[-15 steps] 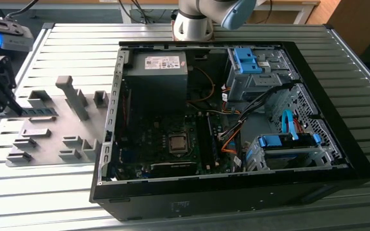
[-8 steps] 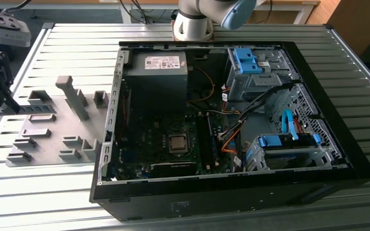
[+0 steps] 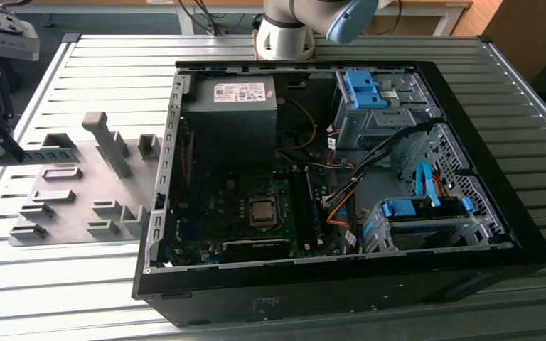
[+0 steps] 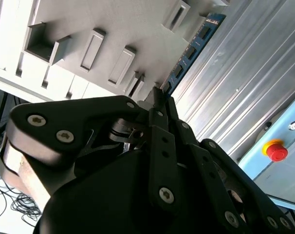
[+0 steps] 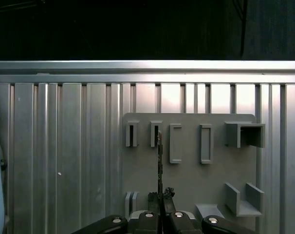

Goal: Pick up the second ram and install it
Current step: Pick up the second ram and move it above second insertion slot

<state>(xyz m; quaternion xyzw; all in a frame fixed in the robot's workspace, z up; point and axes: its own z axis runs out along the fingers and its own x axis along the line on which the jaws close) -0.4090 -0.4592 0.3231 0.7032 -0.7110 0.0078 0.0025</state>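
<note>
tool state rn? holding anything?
Tool: closed, holding the second ram by one end, with the stick jutting out past the fingertips.

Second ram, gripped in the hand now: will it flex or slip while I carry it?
Probably stiff: the second ram juts straight from the hand with no visible droop. Likely light, being a thin flat board. It might pivot if bumped, since the hand seems to pinch it near one end only.
</note>
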